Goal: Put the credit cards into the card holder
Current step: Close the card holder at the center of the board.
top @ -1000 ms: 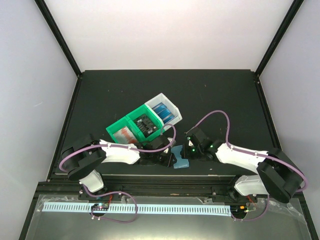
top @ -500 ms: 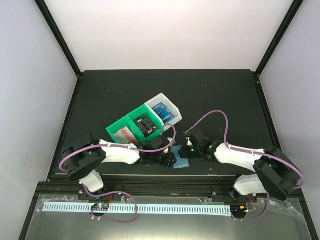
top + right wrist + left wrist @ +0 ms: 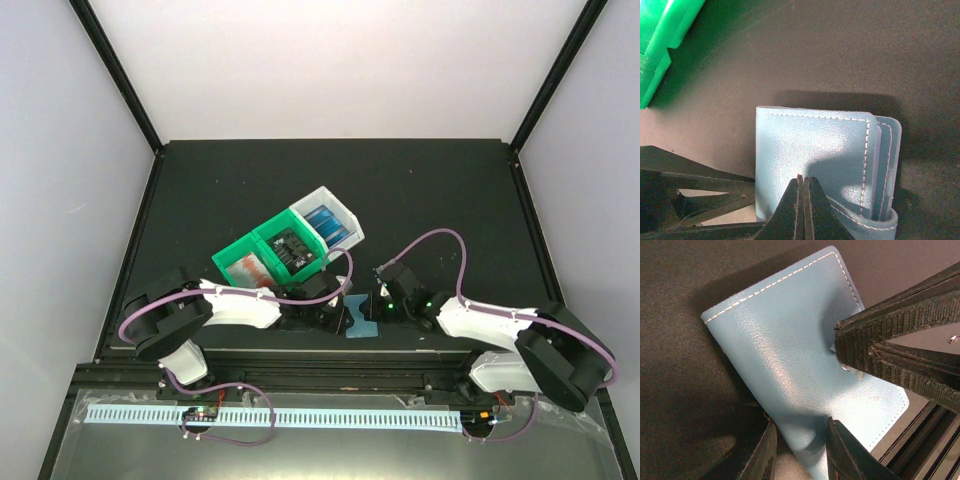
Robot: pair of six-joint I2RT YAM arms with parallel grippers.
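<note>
Your left claw [image 3: 345,318] and right claw [image 3: 381,308] hide part of the flat teal stitched-leather card holder [image 3: 360,328] between them from above.

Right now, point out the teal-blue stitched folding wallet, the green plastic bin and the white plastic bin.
teal-blue wallet [image 3: 785,360]: left wrist view, middle of its cover.
green bin [image 3: 660,40]: right wrist view, outer wall.
white bin [image 3: 345,212]: top view, right rim.

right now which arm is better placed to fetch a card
Right, probably. The left end effector is clamped on the card holder, steadying it; the right end effector is shut, empty, only touching its cover. The bins sit nearer the left, though.
</note>
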